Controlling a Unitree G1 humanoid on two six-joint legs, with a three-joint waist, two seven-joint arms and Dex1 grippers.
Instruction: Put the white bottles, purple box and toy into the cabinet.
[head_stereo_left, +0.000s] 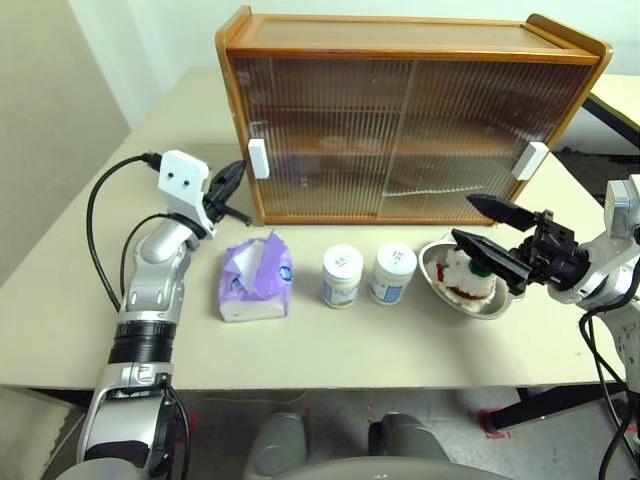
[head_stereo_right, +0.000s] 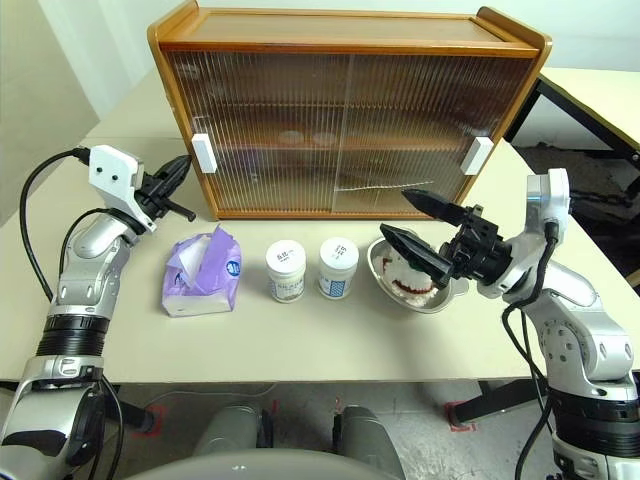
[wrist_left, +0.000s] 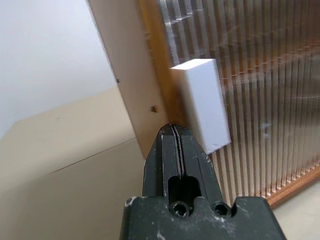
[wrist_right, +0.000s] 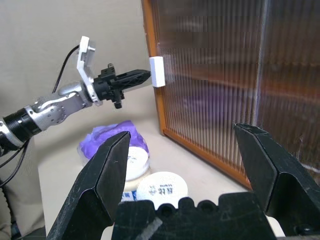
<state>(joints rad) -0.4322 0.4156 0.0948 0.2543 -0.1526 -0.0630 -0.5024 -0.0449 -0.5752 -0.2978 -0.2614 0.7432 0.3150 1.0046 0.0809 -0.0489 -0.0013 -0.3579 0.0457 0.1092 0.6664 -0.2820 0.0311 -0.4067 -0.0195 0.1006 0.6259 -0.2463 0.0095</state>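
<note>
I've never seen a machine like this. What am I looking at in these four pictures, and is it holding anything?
It is a two-armed robot at a table. The two wide pictures come from cameras in its head, looking down; the other two come from a camera on each wrist. Its left gripper, fingers shut and empty, points at the white handle of the closed wooden cabinet. Its right gripper hovers with fingers open, empty, over a steel bowl with a plush toy in it. Also on the table: a purple tissue box and two white bottles.
</note>
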